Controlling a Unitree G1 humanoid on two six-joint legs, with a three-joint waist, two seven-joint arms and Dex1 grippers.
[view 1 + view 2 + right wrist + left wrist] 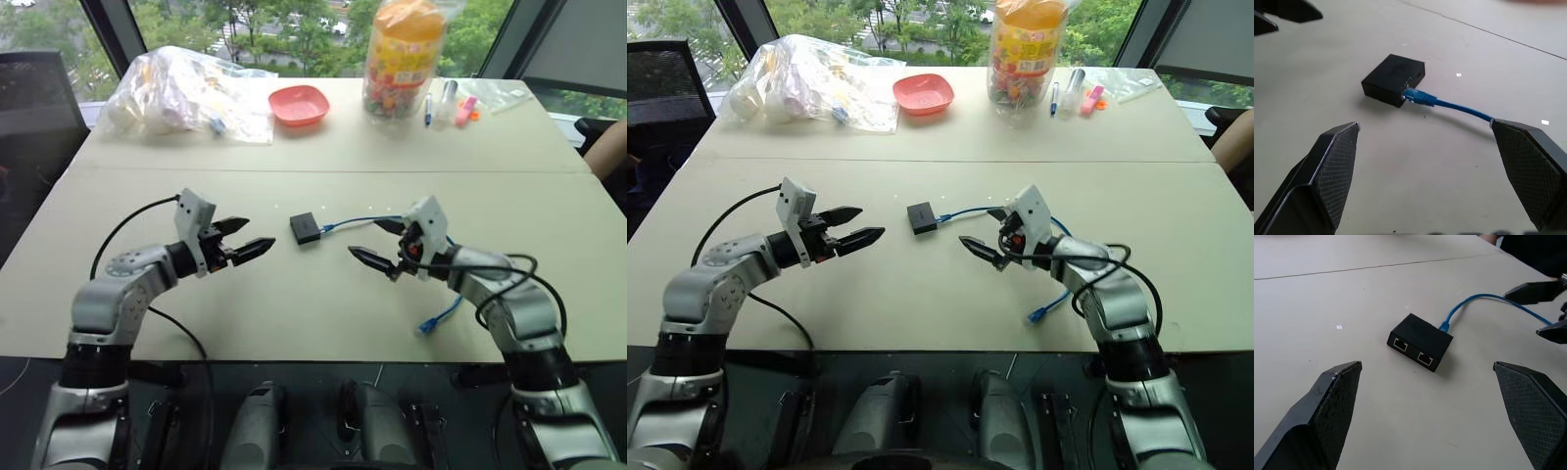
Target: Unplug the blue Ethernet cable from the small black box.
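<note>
1. Between the two pincers, on the beige table (294, 313), lies the small black box (305, 227), flat on the surface and touched by neither pincer.
2. The left gripper (242, 238) hovers just left of the box, its two black fingers spread wide apart and holding nothing; two empty ports on the box's near side face it.
3. The right gripper (380, 243) hovers to the right of the box, fingers likewise spread wide and empty.
4. The blue Ethernet cable (1459, 106) is plugged into the box's side facing the right pincer; it runs past that pincer's fingers, passes behind the right arm, and its free plug lies near the table's front edge.
5. Beyond both pincers, at the far side of the table:
   - a clear plastic bag (186, 93) holding pale, indistinct items;
   - a shallow red bowl (299, 104), apparently empty;
   - a tall clear jar (400, 59) filled with colourful pieces;
   - pens and markers (446, 103) beside the jar.
</note>
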